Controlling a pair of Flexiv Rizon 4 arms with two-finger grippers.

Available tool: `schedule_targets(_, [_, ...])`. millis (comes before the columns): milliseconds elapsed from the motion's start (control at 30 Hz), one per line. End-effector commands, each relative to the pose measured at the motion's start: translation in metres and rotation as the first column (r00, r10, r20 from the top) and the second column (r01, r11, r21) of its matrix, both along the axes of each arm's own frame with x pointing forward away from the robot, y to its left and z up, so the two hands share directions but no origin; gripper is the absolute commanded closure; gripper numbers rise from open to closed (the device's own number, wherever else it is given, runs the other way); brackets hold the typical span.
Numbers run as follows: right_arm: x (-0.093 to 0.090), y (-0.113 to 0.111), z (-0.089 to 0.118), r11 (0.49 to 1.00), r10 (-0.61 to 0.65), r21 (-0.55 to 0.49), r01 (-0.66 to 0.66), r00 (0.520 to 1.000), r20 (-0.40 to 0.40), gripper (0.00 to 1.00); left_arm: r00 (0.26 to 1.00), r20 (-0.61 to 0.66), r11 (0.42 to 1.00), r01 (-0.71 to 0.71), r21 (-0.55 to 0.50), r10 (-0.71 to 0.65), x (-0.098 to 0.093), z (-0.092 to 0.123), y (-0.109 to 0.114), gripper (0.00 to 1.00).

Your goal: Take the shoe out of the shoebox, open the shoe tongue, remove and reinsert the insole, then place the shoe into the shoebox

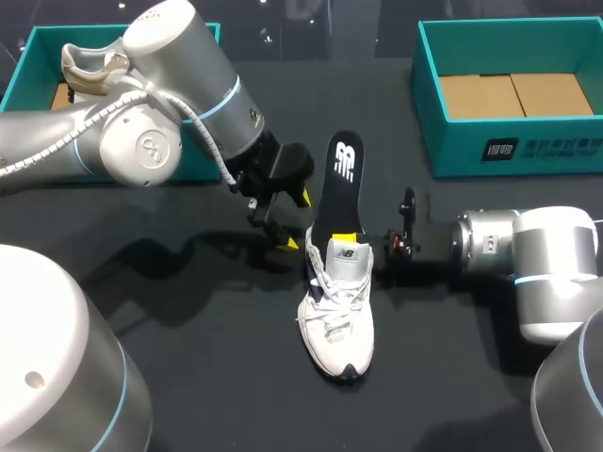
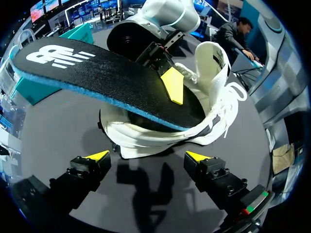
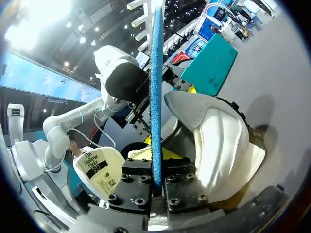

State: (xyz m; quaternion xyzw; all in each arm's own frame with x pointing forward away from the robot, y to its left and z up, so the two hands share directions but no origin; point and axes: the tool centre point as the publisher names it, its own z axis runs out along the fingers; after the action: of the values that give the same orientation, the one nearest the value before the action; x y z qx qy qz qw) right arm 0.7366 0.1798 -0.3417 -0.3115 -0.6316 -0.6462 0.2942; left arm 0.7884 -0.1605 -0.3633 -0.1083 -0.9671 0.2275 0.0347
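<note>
- The right gripper [image 3: 156, 180] is clamped on the black insole [image 1: 344, 179], with a finger on each face near the heel opening. The insole's front end sits inside the white sneaker [image 1: 336, 306]. The rest sticks out past the heel towards the back of the table [image 1: 188, 377].
- The left gripper [image 2: 148, 158] has its fingers apart and holds nothing. It sits just beside the sneaker's heel end without touching it.
- The sneaker lies on its sole between the two grippers, well apart from both boxes.
- Risk: nothing pins the sneaker down. Any pull or push on the insole could drag or tip the whole shoe instead of sliding the insole.
- Risk: the grip is narrow and the long end is free, so the insole may pivot or slip in the fingers.
- Risk: if pushed in at this steep angle, the insole could buckle or catch under the tongue and end up creased, not flat.
- Risk: the left fingers are near the right finger and the insole, so closing in to brace the heel could clip either one.
- Risk: wrong box. The right shoebox [image 1: 509, 94] shows a bare cardboard floor, while the left shoebox [image 1: 28, 71] already holds another shoe [image 1: 89, 66], and the left arm partly covers it.
</note>
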Motion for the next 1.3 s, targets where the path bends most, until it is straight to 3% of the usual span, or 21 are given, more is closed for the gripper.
schedule_targets(33, [-0.01,0.005,-0.007,1.0,0.011,-0.004,-0.011,1.0,-0.007,1.0,1.0,0.001,1.0,0.001,0.0,-0.001,-0.001,0.0,0.001,0.0])
schedule_targets(333, [-0.004,0.014,0.001,0.999,0.043,-0.013,-0.043,0.999,0.011,1.0,1.0,0.001,1.0,0.001,0.0,-0.001,-0.001,0.0,0.001,0.0])
schedule_targets(400, [-0.002,0.014,0.005,0.999,0.047,-0.014,-0.047,0.999,0.02,0.86,1.0,0.001,1.0,0.001,0.0,-0.001,-0.001,0.0,0.001,0.0])
schedule_targets(467, [0.001,0.014,0.008,0.999,0.052,-0.015,-0.051,0.998,0.029,0.78,1.0,0.001,1.0,0.001,0.0,-0.001,-0.001,0.0,0.001,0.0])
schedule_targets(633, [0.004,0.015,0.014,0.998,0.061,-0.018,-0.06,0.997,0.046,0.73,1.0,0.001,1.0,0.001,0.0,-0.001,-0.001,0.0,0.001,0.0])
schedule_targets(1300, [0.018,0.015,0.033,0.995,0.093,-0.057,-0.088,0.991,0.096,0.72,1.0,0.001,1.0,0.001,0.0,-0.001,-0.001,0.0,0.001,0.0])
